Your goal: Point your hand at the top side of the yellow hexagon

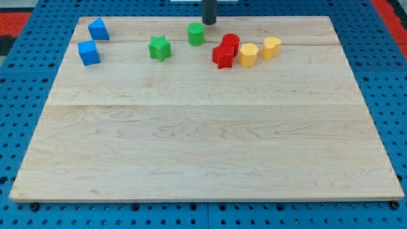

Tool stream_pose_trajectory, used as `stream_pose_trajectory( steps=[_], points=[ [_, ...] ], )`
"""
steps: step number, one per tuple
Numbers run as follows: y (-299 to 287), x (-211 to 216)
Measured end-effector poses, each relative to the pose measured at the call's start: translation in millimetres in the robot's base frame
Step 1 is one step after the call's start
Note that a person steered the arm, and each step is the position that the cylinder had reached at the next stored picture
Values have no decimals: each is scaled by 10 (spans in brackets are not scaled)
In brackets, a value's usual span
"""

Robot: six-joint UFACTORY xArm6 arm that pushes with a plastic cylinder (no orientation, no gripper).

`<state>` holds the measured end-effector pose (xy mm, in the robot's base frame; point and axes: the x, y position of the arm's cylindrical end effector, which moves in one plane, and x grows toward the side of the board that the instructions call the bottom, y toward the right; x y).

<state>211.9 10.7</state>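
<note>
my tip (pixel 208 23) stands near the far edge of the wooden board (pixel 203 159), about the middle of that edge, just behind the green cylinder (pixel 196 34) and close to it; i cannot tell if they touch. the rod is bare, it has no jaws and it holds nothing.

the yellow hexagon (pixel 248 55) lies toward the far right part of the board, touching or almost touching the red star (pixel 223 56) on its left, with the red cylinder (pixel 231 42) just behind that star and the yellow block (pixel 271 48), of rounded shape, just on its right.

i judge the step in hand is the approach: my tip is not yet at the hexagon's far side. the next move calls for sliding to the right along the far edge, passing behind the red cylinder without pushing it, and stopping just behind the hexagon.

there are no containers on the board, so nothing is inside anything. near the far left corner rest two blue blocks (pixel 97 29) (pixel 89 53), and a green star (pixel 160 48) is between them and the cylinder.
</note>
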Motion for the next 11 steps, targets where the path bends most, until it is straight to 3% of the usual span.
stream_pose_trajectory(
  steps=[4, 6, 7, 10, 11],
  points=[
    [-412, 560],
    [-352, -191],
    [-518, -33],
    [960, 241],
    [956, 494]
  ],
)
